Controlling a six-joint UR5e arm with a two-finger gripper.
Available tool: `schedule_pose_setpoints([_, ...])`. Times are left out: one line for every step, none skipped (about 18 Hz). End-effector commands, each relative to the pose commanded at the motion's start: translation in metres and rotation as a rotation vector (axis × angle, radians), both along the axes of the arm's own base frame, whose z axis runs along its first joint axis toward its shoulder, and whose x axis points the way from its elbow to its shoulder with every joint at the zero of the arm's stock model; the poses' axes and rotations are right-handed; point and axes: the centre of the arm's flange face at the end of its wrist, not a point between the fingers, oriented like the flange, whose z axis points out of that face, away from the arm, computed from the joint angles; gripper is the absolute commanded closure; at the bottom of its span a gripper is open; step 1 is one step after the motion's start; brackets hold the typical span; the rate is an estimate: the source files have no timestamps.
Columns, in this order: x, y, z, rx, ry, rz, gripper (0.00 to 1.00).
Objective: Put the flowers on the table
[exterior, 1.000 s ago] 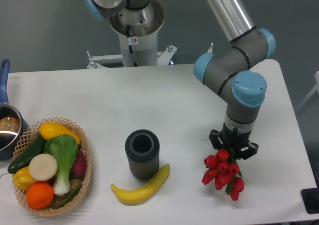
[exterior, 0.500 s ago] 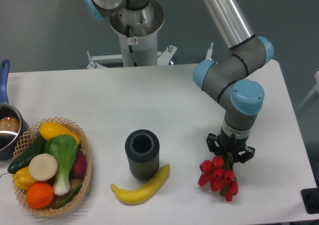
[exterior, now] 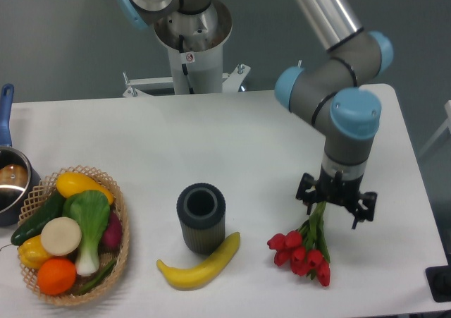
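Observation:
The flowers (exterior: 299,253), red tulip buds on thin green stems, lie on the white table (exterior: 232,142) near its front right. The buds point toward the front edge, and the stems run up and back toward my gripper (exterior: 335,206). The gripper hangs just above the stem ends, pointing down. Its black fingers stand spread apart and open, and the stems show between them and below them. The upper ends of the stems are hidden by the gripper body.
A dark ribbed cylinder vase (exterior: 201,218) stands left of the flowers, with a yellow banana (exterior: 199,265) lying in front of it. A wicker basket (exterior: 121,223) of vegetables and fruit sits at front left. A blue-handled pot (exterior: 10,180) is at the left edge.
The flower buds have dropped lower and shifted left, with more stem now showing. The gripper has moved slightly right and its fingers stand wider apart.

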Motion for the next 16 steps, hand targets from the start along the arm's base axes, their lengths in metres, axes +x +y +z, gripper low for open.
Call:
schedule_pose_setpoints([-0.007,-0.016,0.016,0.008,0.020,0.011,0.00])
schedule_pose_setpoints([-0.016,-0.029,0.022,-0.001,0.035,-0.006,0.00])
schedule_pose_setpoints([-0.023,-0.038,0.025,-0.020,0.048,-0.044,0.00])
schedule_pose_setpoints([-0.028,-0.049,0.031,-0.041,0.066,-0.085,0.00])
schedule_pose_setpoints([-0.034,-0.060,0.031,-0.062,0.073,-0.125,0.00])
schedule_pose_setpoints([-0.037,-0.069,0.033,-0.082,0.083,-0.159,0.00])
schedule_pose_setpoints([-0.037,-0.077,0.041,-0.093,0.097,-0.180,0.00])
schedule_pose_setpoints([-0.038,-0.089,0.049,-0.099,0.099,-0.181,0.00])
schedule_pose_setpoints([-0.037,-0.100,0.055,-0.102,0.084,-0.173,0.00])
schedule_pose_setpoints([-0.034,-0.110,0.064,-0.107,0.071,-0.174,0.00])
schedule_pose_setpoints([-0.032,-0.122,0.074,-0.119,0.063,-0.191,0.00])
schedule_pose_setpoints([-0.030,-0.135,0.080,-0.134,0.055,-0.215,0.00])
schedule_pose_setpoints([-0.028,-0.150,0.089,-0.149,0.054,-0.236,0.00])
schedule_pose_setpoints([-0.026,-0.161,0.096,-0.161,0.050,-0.262,0.00])
schedule_pose_setpoints([-0.024,-0.174,0.103,-0.166,0.047,-0.282,0.00])
schedule_pose_setpoints([-0.023,-0.184,0.108,-0.167,0.044,-0.299,0.00])
